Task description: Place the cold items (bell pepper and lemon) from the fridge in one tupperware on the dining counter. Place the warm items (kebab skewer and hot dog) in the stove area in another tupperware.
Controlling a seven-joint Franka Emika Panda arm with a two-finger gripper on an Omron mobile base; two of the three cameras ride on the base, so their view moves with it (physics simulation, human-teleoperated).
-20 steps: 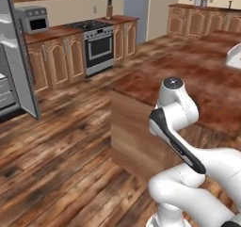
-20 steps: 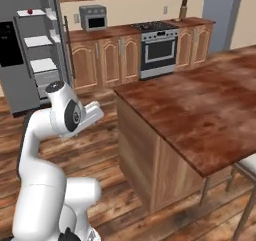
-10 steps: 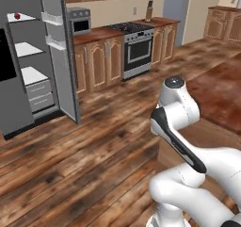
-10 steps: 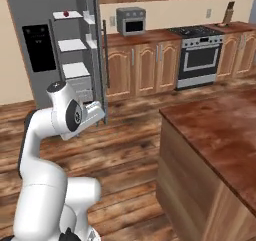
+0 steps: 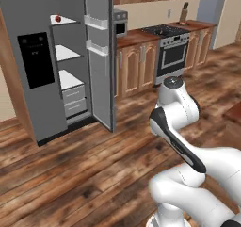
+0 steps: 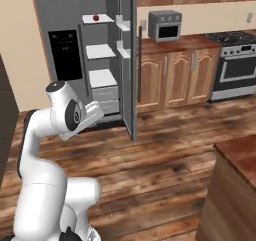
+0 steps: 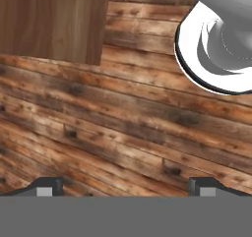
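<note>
Well apart: fridge [image 5: 66,61], spread jaws.

light: even, soft, rendered, no clear source | shadows: faint under my white arm [image 6: 55,135] on brown plank floor [image 5: 70,174] | glare: none | blur: mild softness in all views | edges: no distortion seen

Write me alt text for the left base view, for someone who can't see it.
A tall grey fridge stands with its door open, showing white shelves and a small red item on the top shelf. To its right run wooden cabinets and a steel stove; the folded white robot arm fills the lower right, above plank flooring.
</note>
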